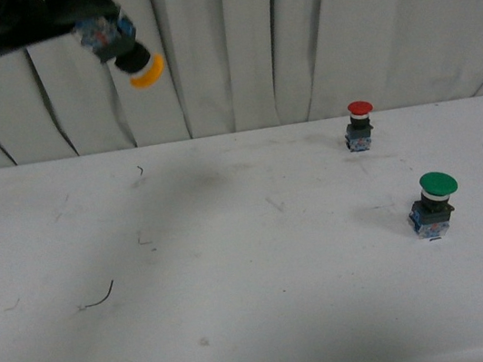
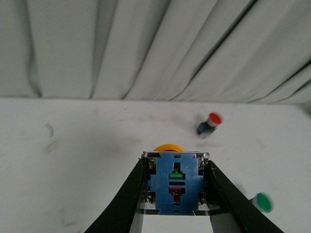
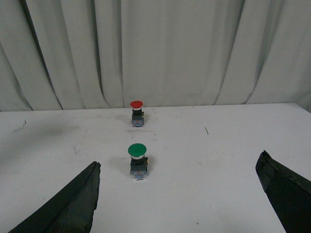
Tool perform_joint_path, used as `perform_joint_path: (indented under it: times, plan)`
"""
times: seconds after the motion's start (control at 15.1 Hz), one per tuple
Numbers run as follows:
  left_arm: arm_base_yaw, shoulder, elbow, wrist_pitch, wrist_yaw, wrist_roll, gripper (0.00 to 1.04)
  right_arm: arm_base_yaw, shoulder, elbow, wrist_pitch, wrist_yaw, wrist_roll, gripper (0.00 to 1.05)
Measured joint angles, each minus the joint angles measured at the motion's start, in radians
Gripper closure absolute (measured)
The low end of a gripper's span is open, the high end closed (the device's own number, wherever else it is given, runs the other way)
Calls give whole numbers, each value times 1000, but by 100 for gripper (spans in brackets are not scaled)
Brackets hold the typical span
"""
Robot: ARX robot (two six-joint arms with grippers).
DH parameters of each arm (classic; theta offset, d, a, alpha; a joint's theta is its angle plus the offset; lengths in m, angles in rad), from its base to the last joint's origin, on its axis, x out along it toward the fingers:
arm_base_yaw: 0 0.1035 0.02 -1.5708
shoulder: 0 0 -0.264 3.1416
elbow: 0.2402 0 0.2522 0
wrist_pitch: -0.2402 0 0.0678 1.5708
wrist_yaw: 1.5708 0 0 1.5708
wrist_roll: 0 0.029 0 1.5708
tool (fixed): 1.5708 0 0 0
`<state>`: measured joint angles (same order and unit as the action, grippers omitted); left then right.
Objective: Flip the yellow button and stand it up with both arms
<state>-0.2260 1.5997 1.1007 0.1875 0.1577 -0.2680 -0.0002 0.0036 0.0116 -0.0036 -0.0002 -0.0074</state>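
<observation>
I see the yellow button (image 1: 135,62) with an orange-yellow cap, black collar and blue base; its underside carries one green and one red mark. Both pairs of jaws read black. The red button (image 1: 359,125) has a red cap, white ring, dark body and blue foot; the green button (image 1: 435,202) is the same under a green cap. The counter (image 1: 236,264) is white with thin dark scuffs, the curtain (image 1: 292,35) pale grey with shadowed folds.
</observation>
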Motion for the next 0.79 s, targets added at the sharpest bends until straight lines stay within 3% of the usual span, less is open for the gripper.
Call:
perform_joint_path:
  times: [0.26,0.53,0.59,0.79]
  plan:
    - [-89,-12,-162,518,201,-328,75,0,0,0,0,0,0,7]
    - [-113,170,-227,1041,303,-598,75,0,0,0,0,0,0,7]
    - [-116,197,-237,1102,309,-647,75,0,0,0,0,0,0,7]
    - [-137,276,-298,1088,307,-756,75,0,0,0,0,0,0,7]
